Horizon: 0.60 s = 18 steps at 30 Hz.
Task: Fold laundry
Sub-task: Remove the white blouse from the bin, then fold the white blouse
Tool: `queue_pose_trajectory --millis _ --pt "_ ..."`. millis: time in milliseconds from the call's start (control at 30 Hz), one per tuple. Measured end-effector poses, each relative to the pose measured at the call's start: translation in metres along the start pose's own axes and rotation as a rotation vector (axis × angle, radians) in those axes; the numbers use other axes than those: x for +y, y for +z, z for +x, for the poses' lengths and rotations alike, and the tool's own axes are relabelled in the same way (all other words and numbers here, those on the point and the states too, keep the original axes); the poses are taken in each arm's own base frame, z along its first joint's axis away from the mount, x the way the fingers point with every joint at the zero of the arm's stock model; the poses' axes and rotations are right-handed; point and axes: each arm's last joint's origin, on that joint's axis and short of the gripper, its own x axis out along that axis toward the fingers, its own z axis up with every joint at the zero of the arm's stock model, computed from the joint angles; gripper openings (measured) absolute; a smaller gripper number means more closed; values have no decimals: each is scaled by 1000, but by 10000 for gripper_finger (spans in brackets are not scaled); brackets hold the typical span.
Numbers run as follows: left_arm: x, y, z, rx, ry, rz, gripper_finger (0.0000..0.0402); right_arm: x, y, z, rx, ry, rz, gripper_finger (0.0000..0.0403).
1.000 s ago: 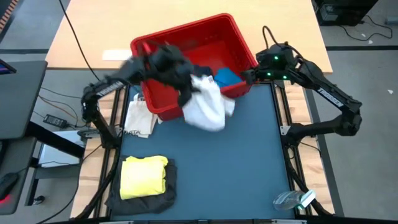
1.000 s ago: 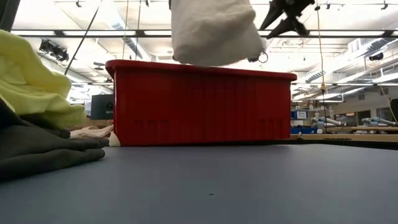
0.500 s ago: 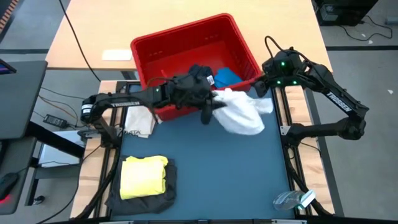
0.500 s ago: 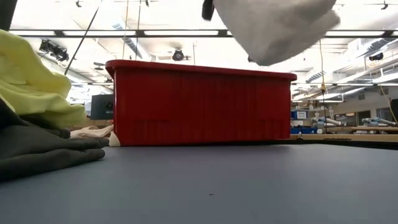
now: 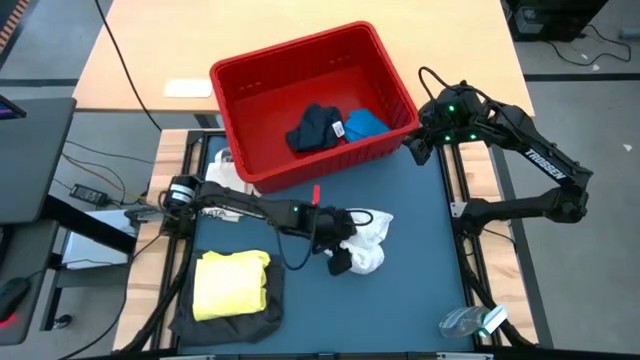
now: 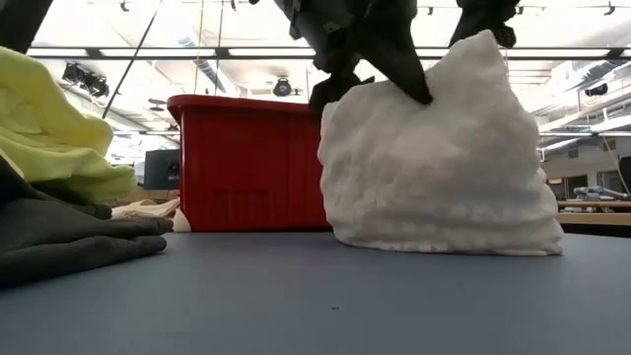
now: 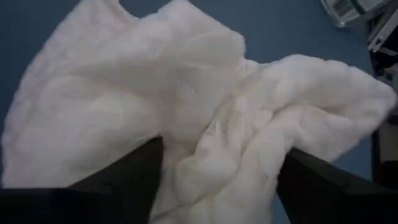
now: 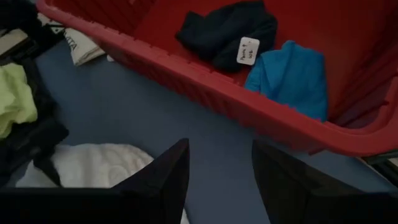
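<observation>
A white cloth point(image 5: 372, 238) lies in a crumpled heap on the blue table point(image 5: 410, 295), standing tall in the low view point(image 6: 434, 168). My left gripper point(image 5: 347, 246) is open over the heap's top, pointing slantwise down. My right gripper point(image 5: 412, 152) hangs open and empty above the table by the red basket's point(image 5: 290, 47) right near corner. In the basket lie a dark navy garment point(image 5: 314, 128) and a small blue piece point(image 5: 366, 124). A folded yellow T-shirt point(image 5: 232, 283) rests on a dark grey garment point(image 5: 226, 318) at the near left. My left gripper has its open fingers point(image 7: 127, 180) wide apart on either side of a bunched fold at the heap's top point(image 7: 214, 155), and they lie against it. They come from above, slanting from the table's left. The cloth sits slack with its base on the table.
A small white bag point(image 5: 222, 205) lies on the table at the far left under my left arm. A clear plastic item point(image 5: 470, 322) sits at the near right corner. Bare table stretches between the heap and the near and right edges.
My left gripper has swung out from the basket toward the table's near edge and come down, carrying the white cloth. The cloth hung clear in the air before; now it stands as a heap on the table. My right gripper has shifted slightly toward the near edge.
</observation>
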Motion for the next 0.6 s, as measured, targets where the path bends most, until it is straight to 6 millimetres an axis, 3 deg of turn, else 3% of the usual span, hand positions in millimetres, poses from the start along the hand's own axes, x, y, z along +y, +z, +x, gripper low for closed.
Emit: queue_pose_trajectory --millis 67,200,300,400,500,600 --pt "-1 6 -16 -28 -10 -20 309 2 0 1 5 6 -10 180" --pt "-7 30 -74 -154 -89 -52 328 5 1 11 41 40 -21 180" --pt "-9 38 -120 -252 -121 -49 329 8 -4 29 104 112 -26 180" --pt "-7 33 -157 -311 0 -78 329 9 -12 54 173 142 -23 180" --pt "6 18 -162 -189 159 -102 324 7 -22 78 219 154 -11 180" --pt "22 6 -132 40 220 -127 309 4 -31 98 271 161 15 180"
